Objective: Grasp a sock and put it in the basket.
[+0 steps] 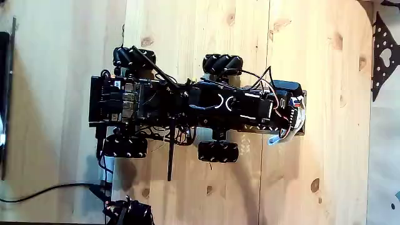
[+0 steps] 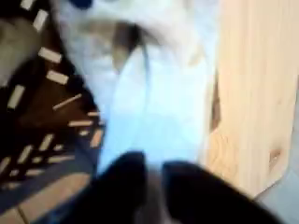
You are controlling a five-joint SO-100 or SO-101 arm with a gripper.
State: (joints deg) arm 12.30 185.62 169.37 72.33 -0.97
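- The sock (image 2: 154,112) hangs limp from your gripper (image 2: 154,182), jaws pinched on its cloth, directly over the basket (image 2: 47,131).
- It's soft, light cloth: keep hold mid-fold, since loose ends drape.

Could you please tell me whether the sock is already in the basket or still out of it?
In or over it, still held. The wrist view shows the sock hanging from the gripper above the basket lattice.
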